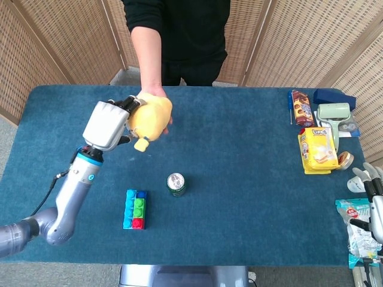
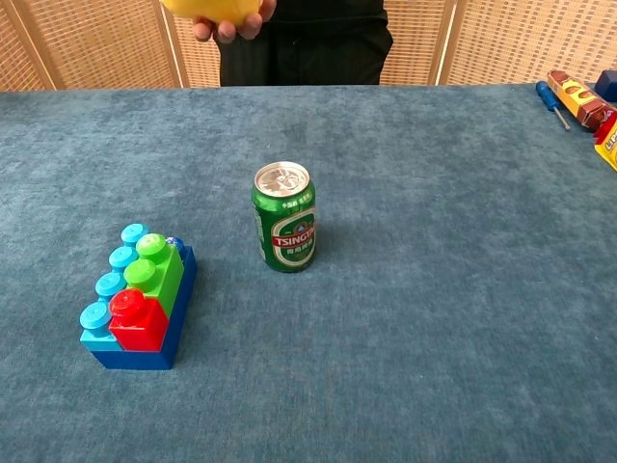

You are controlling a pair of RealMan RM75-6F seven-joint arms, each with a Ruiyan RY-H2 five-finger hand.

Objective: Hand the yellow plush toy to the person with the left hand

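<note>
The yellow plush toy (image 1: 150,116) is up in the air over the far left part of the table, gripped by my left hand (image 1: 111,124). It lies on the person's upturned palm (image 1: 161,122), which shows only at its edges around the toy. In the chest view only the toy's lower edge (image 2: 214,8) shows at the top of the frame, with the person's fingertips (image 2: 231,26) curled beneath it. My right hand (image 1: 372,186) is held above the table's right edge, fingers spread, holding nothing.
A green can (image 1: 176,184) stands mid-table, with a block of coloured bricks (image 1: 136,209) to its left. Snack packs (image 1: 317,149), a tape roll (image 1: 344,159) and tools (image 1: 335,115) lie at the right side. The person (image 1: 179,36) stands behind the far edge.
</note>
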